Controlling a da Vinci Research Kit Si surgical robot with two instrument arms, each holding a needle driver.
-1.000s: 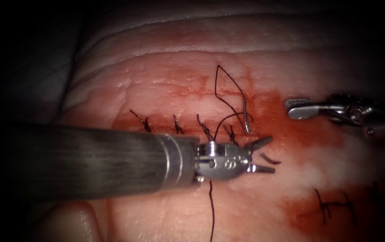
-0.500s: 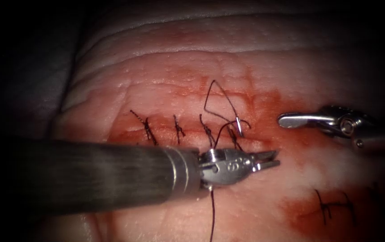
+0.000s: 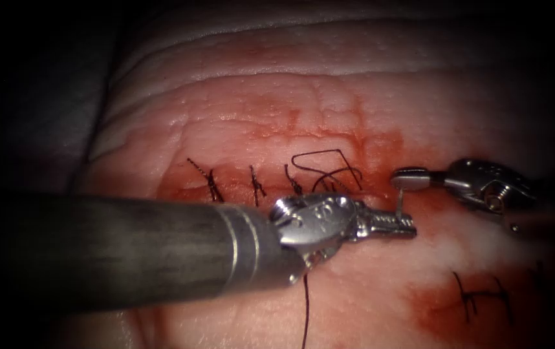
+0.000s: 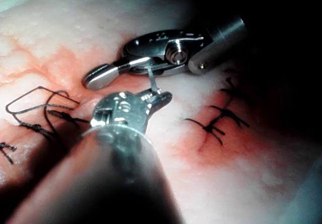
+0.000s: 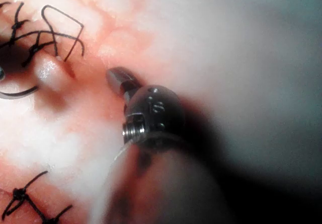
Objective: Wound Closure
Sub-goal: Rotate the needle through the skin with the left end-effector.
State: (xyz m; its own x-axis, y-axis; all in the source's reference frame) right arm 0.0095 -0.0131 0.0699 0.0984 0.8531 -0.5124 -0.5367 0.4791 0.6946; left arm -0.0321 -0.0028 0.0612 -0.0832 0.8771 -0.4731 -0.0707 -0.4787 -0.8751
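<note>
My left tool (image 3: pixel 391 224) comes in from the left and lies just right of the last stitch, jaws shut on the needle (image 3: pixel 399 198). A short bright piece of the needle stands upright out of them, off the tissue (image 3: pixel 355 103). Its top is clear of my right tool (image 3: pixel 410 178), whose jaws look shut with nothing between them. In the left wrist view the needle (image 4: pixel 153 83) only seems to span from the left tool (image 4: pixel 160 98) up to the right tool (image 4: pixel 103 75). Dark thread (image 3: pixel 321 156) lies in a flat loop above the stitches; a strand (image 3: pixel 305 310) trails down.
Four knotted stitches (image 3: pixel 256 184) cross the cut left of the tools. Another stitched cut (image 3: pixel 475 294) lies lower right, seen also as stitches (image 4: pixel 216 123). Red fluid (image 3: pixel 381 145) stains the tissue around the wound. The left shaft (image 3: pixel 129 242) covers the lower left.
The left tool's jaws closed on the needle tip emerging right of the last stitch and drew the needle out and up. The thread loop flattened. The right tool moved left and down toward the needle.
</note>
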